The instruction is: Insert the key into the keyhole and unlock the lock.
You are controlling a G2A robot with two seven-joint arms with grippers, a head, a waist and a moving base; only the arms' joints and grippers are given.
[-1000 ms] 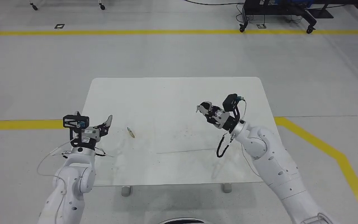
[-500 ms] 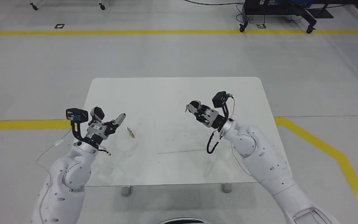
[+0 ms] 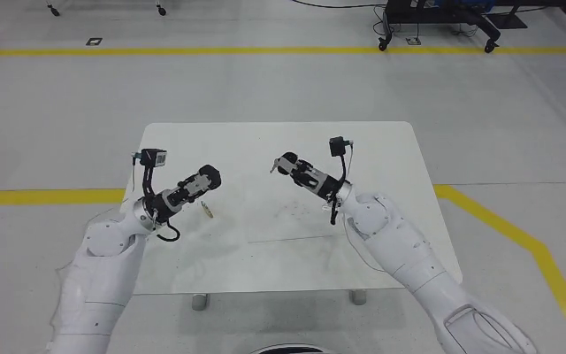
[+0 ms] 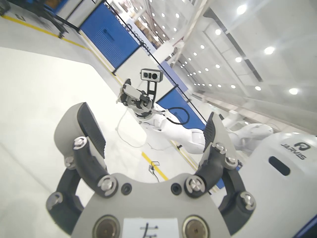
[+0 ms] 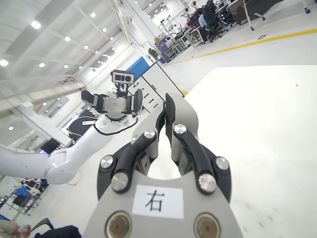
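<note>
The task looks barely begun. At the left of the top view, the left end effector (image 3: 210, 176) hangs above the left part of the white table (image 3: 354, 150). It is released: its wrist view shows the two ribbed pads (image 4: 90, 127) spread wide with nothing between them.

Just below it in the top view, a small brass-coloured piece (image 3: 207, 210) lies flat on the table, apart from both end effectors and untouched. It is too small to tell whether it is the key or the lock.

Right of centre, the right end effector (image 3: 281, 163) is held above the middle of the table and points toward the left one, well apart from the brass-coloured piece. It is clenched: in its wrist view the fingertips (image 5: 169, 115) press together. A small thin piece, perhaps the key, sticks out from between them.

So far, then, nothing beyond the grasp of that thin piece counts as done:
- The piece on the table has not been picked up.
- No key is seen meeting a keyhole.
- No turn has been made.

By my judgement, what is left is to grasp the brass-coloured piece, bring key and keyhole into line, push the key in and turn it.
</note>
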